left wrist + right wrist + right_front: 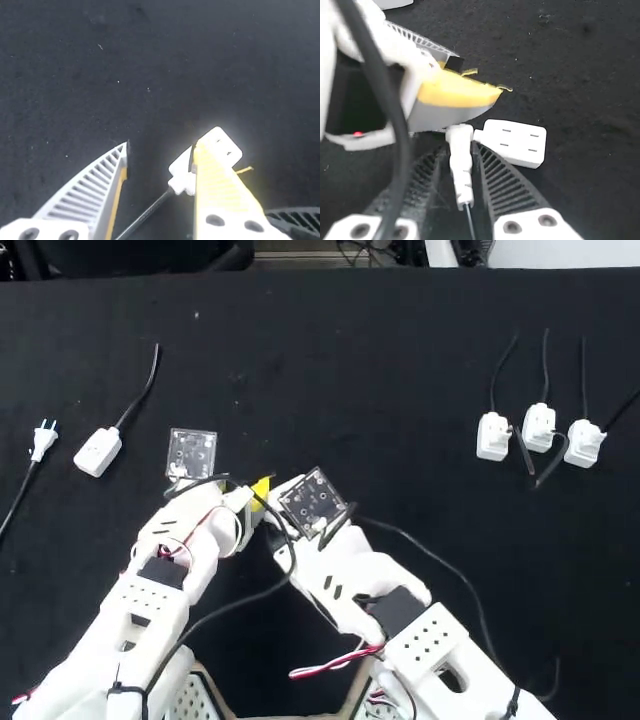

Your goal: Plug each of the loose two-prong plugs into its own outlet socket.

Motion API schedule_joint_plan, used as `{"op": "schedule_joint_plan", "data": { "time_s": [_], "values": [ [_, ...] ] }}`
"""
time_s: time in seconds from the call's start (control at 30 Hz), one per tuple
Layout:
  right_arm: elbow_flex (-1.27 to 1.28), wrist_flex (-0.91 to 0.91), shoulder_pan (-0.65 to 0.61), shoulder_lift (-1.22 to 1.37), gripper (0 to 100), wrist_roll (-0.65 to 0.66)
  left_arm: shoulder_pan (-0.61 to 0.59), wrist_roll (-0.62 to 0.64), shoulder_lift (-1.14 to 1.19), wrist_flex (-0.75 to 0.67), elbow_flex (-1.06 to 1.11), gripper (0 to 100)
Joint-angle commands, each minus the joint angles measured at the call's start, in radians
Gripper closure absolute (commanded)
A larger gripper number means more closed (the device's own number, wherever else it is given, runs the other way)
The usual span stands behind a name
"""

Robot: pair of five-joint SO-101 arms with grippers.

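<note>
Right gripper (460, 150), low in the centre of the overhead picture, is pinching a white plug (461, 167) by its ribbed body. The plug's head is in the air above a white socket (512, 142) lying flat on the black table (330, 360); the prongs are not in. Left gripper (160, 150) sits just beside it, half open, its yellow finger (215, 185) close against the white parts but clamping nothing. That looks like the main risk: with the socket unheld, a push from the plug could simply slide it along the table or tip the prongs off line. The two grippers are crowded together and could knock each other, and a black cable (375, 100) crossing nearby might snag. At the left edge, another plug (42, 440) and socket (97, 452) lie apart, unjoined.
</note>
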Motion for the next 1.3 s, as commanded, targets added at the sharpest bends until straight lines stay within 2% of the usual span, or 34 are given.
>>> {"op": "schedule_joint_plan", "data": {
  "time_s": [0.0, 0.83, 1.0, 1.27],
  "values": [
    [-0.077, -0.002, 0.015, -0.027, 98.8, -0.003, 0.022, -0.057, -0.015, 0.02, -0.059, 79],
    [-0.096, -0.002, 0.017, -0.036, 98.8, -0.011, 0.021, -0.051, -0.006, 0.02, -0.05, 79],
    [-0.094, -0.002, 0.015, -0.036, 98.8, -0.011, 0.021, 0.04, -0.015, 0.02, -0.05, 79],
    [-0.088, -0.023, 0.015, -0.033, 98.8, -0.02, 0.021, 0.052, -0.015, 0.02, -0.05, 79]
  ]
}}
